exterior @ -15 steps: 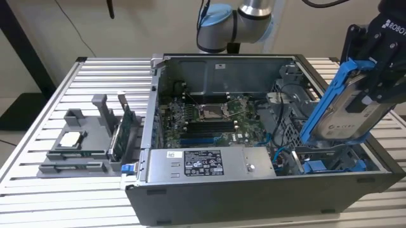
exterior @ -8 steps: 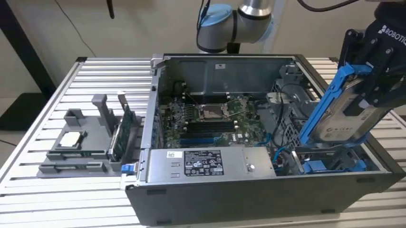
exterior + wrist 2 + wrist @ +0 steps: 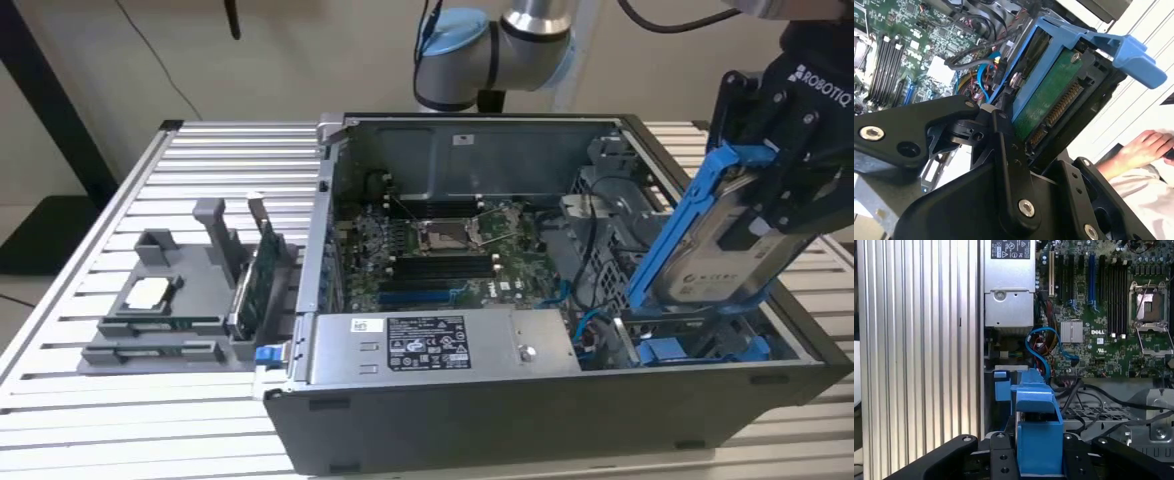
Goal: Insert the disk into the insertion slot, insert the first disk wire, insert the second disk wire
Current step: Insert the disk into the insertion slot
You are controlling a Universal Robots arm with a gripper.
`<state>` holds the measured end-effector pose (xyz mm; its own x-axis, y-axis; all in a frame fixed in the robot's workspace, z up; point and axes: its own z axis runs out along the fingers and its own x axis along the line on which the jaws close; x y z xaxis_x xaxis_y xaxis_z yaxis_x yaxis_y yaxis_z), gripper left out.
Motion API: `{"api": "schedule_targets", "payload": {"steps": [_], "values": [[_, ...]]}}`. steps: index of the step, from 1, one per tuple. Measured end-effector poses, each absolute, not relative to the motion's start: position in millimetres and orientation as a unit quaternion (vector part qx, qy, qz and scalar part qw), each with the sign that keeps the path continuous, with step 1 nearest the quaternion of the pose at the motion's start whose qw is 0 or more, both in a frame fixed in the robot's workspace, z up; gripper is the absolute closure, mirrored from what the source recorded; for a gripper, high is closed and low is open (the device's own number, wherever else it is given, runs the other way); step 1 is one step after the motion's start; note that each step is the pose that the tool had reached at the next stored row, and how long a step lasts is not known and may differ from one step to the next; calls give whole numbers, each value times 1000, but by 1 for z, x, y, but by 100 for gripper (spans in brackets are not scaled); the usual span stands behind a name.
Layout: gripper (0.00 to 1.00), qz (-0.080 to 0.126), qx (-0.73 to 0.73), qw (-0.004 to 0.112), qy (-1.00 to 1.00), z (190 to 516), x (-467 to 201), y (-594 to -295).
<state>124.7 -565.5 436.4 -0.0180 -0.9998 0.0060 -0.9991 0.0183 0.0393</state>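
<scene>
The claw (image 3: 755, 205) is closed on the disk (image 3: 707, 262) and grips it near its upper end. The disk in its blue frame hangs tilted over the exterior view's right side of the open computer case (image 3: 534, 425), which stands on the bench (image 3: 200, 160). Its lower end points down toward the slot (image 3: 701, 335) in the metal drive cage. I cannot tell whether that end already touches the cage.

The step in hand looks like seating the disk, and neither wire looks plugged in yet.

- **Line-up:** doing this well probably depends on alignment more than force. The frame's long edges should run parallel to the slot walls before any push, because a tilted frame is likely to jam on the cage rim.
- **Cables:** the blue cables (image 3: 1041, 347) loop close beside the cage. They could be pinched under the frame, so the path down should stay clear of them.
- **Connector side:** in the second wrist view the disk's green underside and its connector row face the claw. The plugs will need that end to stay reachable.
- **Grip:** it should be firm enough that the disk does not pivot.
</scene>
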Motion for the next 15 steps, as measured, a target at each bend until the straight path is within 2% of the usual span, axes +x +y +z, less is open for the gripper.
{"api": "schedule_targets", "payload": {"steps": [15], "values": [[67, -12, 700, 16, -713, 427, 125, -565]]}}
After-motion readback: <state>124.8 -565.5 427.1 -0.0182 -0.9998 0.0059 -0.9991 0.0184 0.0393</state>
